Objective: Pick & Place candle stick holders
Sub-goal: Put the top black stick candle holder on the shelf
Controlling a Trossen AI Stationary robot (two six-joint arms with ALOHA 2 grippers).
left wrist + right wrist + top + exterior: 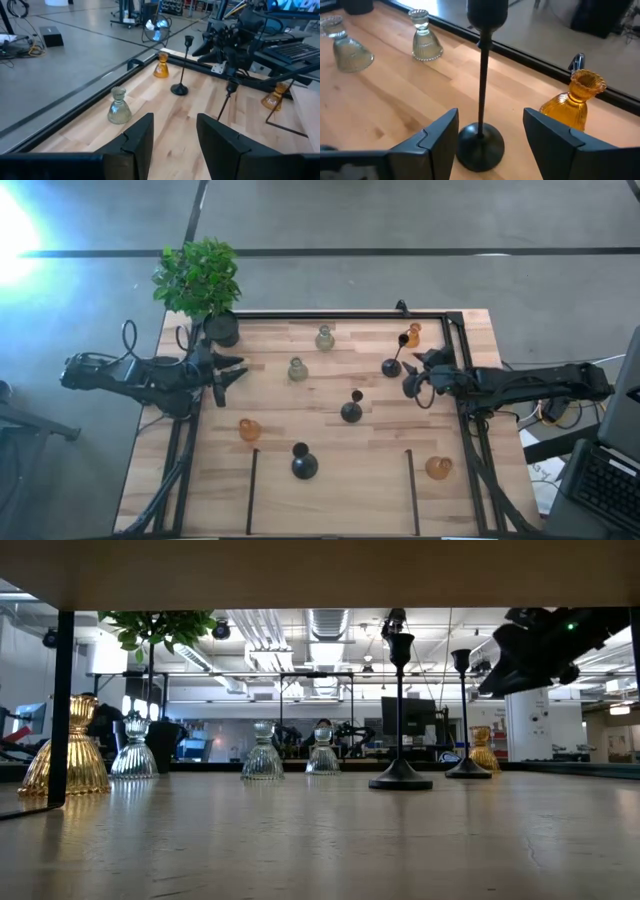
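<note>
The wooden worktop (330, 470) carries everything, framed along its edges by a thin black rail (340, 314). At its far left corner stands a black pot with a leafy green plant (200, 280).

The left arm waits at the left edge, its left pincer (232, 372) partly open and holding nothing, pointing across the boards. The right arm reaches in from the right edge; the right pincer (487, 137) is about half open and closing, its fingers on either side of the stem of a tall black candle stick holder (481, 80) without touching it.

Just beside that black holder, near the far right corner, stands an amber holder (572, 105). Two pale green-grey holders (325, 337) (297, 369) sit near the far middle. Another tall black holder (352, 410) stands mid-worktop, a third black one (304, 465) nearer the front. One amber holder (249, 429) sits left of centre, and another amber one (438, 468) at the front right.
</note>
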